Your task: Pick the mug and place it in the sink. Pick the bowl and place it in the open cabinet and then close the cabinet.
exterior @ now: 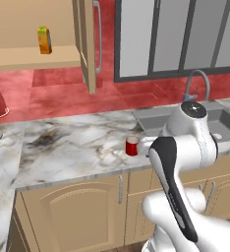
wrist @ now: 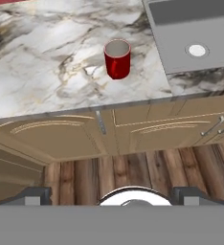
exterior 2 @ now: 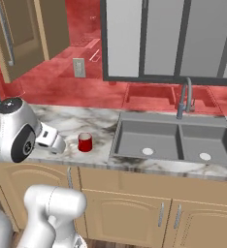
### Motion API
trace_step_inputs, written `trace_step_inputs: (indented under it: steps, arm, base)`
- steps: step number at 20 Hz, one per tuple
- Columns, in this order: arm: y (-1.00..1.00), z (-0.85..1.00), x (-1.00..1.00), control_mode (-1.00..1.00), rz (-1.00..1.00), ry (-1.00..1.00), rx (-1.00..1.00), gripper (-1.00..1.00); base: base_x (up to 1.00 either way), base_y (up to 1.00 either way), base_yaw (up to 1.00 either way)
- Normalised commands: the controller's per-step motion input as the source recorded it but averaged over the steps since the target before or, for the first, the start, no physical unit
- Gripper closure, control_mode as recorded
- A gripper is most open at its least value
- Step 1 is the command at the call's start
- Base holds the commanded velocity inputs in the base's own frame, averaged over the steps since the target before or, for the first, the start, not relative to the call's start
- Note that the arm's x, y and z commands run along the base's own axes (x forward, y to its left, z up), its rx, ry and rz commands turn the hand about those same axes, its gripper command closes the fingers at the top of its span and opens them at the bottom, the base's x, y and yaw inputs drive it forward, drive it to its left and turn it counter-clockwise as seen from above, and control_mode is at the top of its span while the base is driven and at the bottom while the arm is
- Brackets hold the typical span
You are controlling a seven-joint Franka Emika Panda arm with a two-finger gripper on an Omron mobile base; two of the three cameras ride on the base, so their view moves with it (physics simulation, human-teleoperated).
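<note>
While the mug (exterior: 132, 146) stands upright on the marble bench (exterior: 63, 147), just left of the sink (exterior 2: 173, 138) and close to the bench's near edge, the first step of the task, picking the mug, appears to be in hand and not yet begun in earnest. End effector (wrist: 112, 194): finger tips wide apart at the bottom of the hand view, nothing between them, nothing held. Arm pose: folded back in front of the base cabinets, elbow raised, hand pulled in low and short of the bench, looking forward and down so that the wooden floor, the cabinet fronts and the mug beyond them all fall within the hand view. The mug sits slightly right of centre in that view, well apart from the finger tips. Judgement: the next move calls for extending the hand forward and up over the bench edge, centring the open fingers on the mug, then descending around its wall before closing. The cabinet (exterior: 87, 44) on the far wall hangs with its door open; a small orange carton (exterior: 44, 40) stands on its shelf. The bowl cannot be located.
</note>
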Motion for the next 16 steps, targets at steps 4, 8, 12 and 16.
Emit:
trace_step_inputs:
  steps: [4,8,12,16]
  arm:
    - [0.0,0.0,0.25,-1.0,-0.02,0.0,-0.01,-1.0]
    - [-0.05,-0.08,0.4,-1.0,0.02,-0.02,0.01,-1.0]
    - [0.0,-0.03,0.44,-1.0,0.04,0.0,0.0,-1.0]
    - [0.0,-0.11,0.31,-1.0,0.0,0.01,0.0,-1.0]
  base:
    - [0.0,0.0,0.0]
    - [0.0,0.0,0.0]
    - [0.0,0.0,0.0]
    - [0.0,0.0,0.0]
